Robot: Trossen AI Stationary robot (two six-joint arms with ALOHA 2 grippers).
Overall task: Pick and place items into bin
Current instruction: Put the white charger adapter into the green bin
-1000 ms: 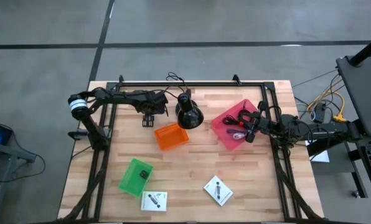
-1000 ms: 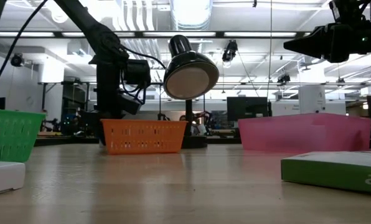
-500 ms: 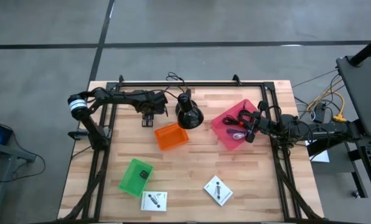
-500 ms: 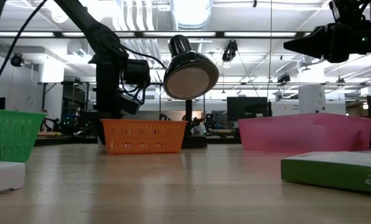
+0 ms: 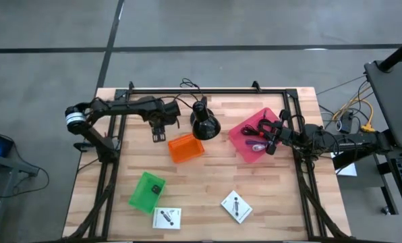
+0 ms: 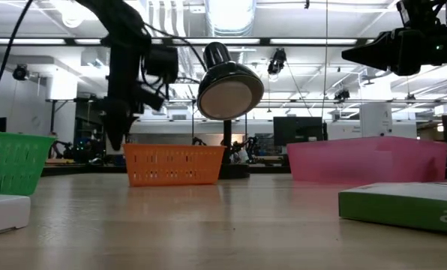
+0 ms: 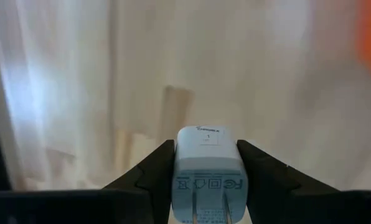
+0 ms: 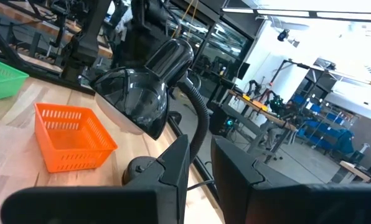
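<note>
My left gripper hangs over the table just left of the orange bin, shut on a small white-grey plug adapter with two metal prongs. My right gripper waits above the pink bin, fingers a narrow gap apart, touching nothing. Black coiled cables and a thin purple cord lie in the pink bin. A tiny dark cube sits in the green bin. Two white printed boxes lie flat near the near edge. My left gripper pinches the plug adapter by its two opposite side faces, one finger on each. The pronged face points back toward the wrist. The fingers point down at the table, and the adapter is lifted clear of the wood.
A black cone-shaped lamp stands between the orange and pink bins; its shade hangs over the orange bin. A black frame borders the table. Bare wood lies left of the orange bin and between the bins and boxes.
My left arm has swung a little toward the table's left edge; in the low view its gripper has shifted left away from the orange bin and risen slightly. It has closed on the adapter. The right arm has kept still.
</note>
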